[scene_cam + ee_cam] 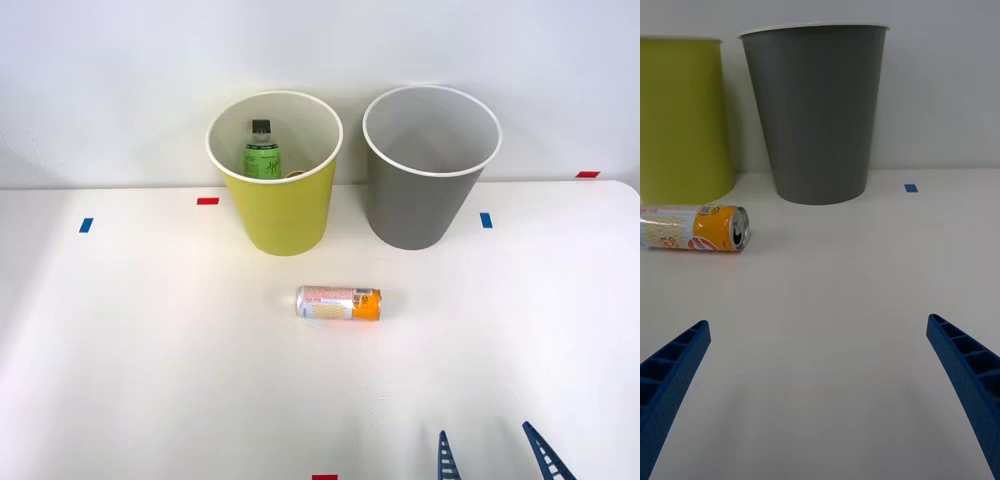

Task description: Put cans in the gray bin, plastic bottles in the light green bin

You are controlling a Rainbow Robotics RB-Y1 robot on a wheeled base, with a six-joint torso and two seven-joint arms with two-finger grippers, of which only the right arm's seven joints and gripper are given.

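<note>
Two bins are standing: one light green bin, one gray bin. One can is lying flat. One plastic bottle is showing.

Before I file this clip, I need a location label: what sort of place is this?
Probably a robot test bench: a plain white table with coloured tape marks and two sorting bins.

My claw is ribbed blue; the can is patterned pinkish-white with an orange end; gray bin, yellow-green bin, white bench.
</note>
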